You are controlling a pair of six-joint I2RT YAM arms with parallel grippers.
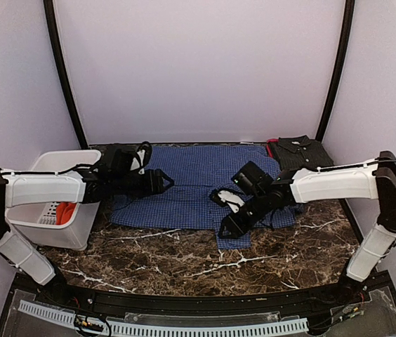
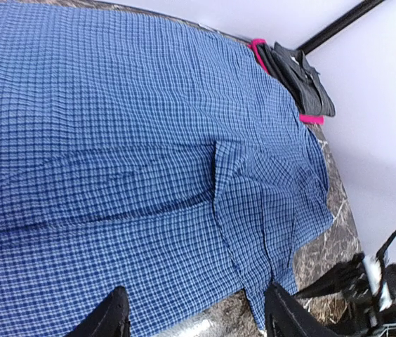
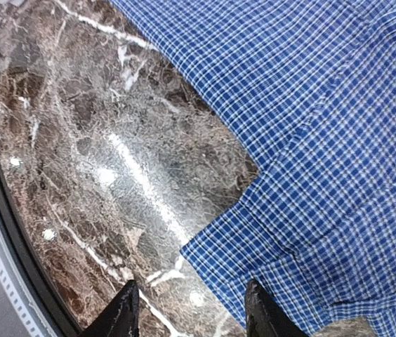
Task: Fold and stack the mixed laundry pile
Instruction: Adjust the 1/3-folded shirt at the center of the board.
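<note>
So the blue-and-white checked shirt (image 1: 198,186) is lying spread out flat in the middle of the marble table (image 1: 184,263), far half of it. The orange-red shirt (image 1: 65,210) is sitting in the white basket (image 1: 52,235) on the left, not out yet.

Both sets of jaws are standing apart with nothing in them. The left gripper (image 1: 164,182) is hovering over the shirt's left side, and its wrist view is showing the cloth's edge and bare marble under the gap. The right gripper (image 1: 227,227) is hanging over the near right corner of the shirt (image 3: 310,232), its fingers (image 3: 124,309) sitting right about where cloth meets bare marble.

My read: the spreading part looks done and the folding part is just starting. No fold is really showing, apart from a small flap (image 2: 254,203) lying doubled over on the right side. The next move probably needs each gripper to come down on a hem edge and pinch just the top layer, then carry one side over toward the middle.

Room-wise, the near strip of marble is open and looks like the easy place to work. The left is tight, with the basket just beside the shirt's left edge. At the far right a dark folded garment (image 1: 300,149) is sitting just beside the shirt's corner, so a sloppy drag that way could snag it.
</note>
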